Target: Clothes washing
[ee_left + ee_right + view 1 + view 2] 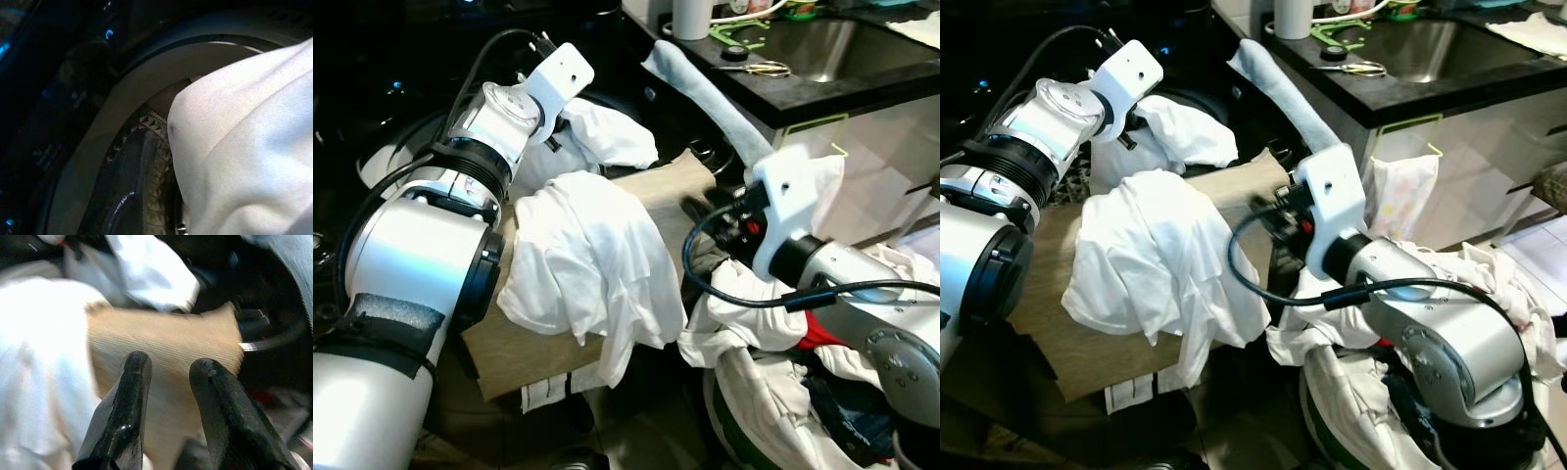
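Note:
My left gripper (556,127) is pushed into a bunched white garment (604,132) at the dark washing machine mouth (122,93); the cloth hides it. The same white garment (244,147) lies against the drum rim in the left wrist view. A second white shirt (592,259) hangs over a beige cardboard sheet below the opening. My right gripper (172,363) is open with nothing between its fingers, just short of the beige cardboard (166,340). A light blue towel (705,93) drapes down from the counter beside my right arm.
A laundry basket (724,431) full of mixed clothes stands at the lower right, under my right arm. A black counter with a steel sink (822,44) and scissors (759,69) runs along the back right. A white bag (1400,201) hangs on the cabinet front.

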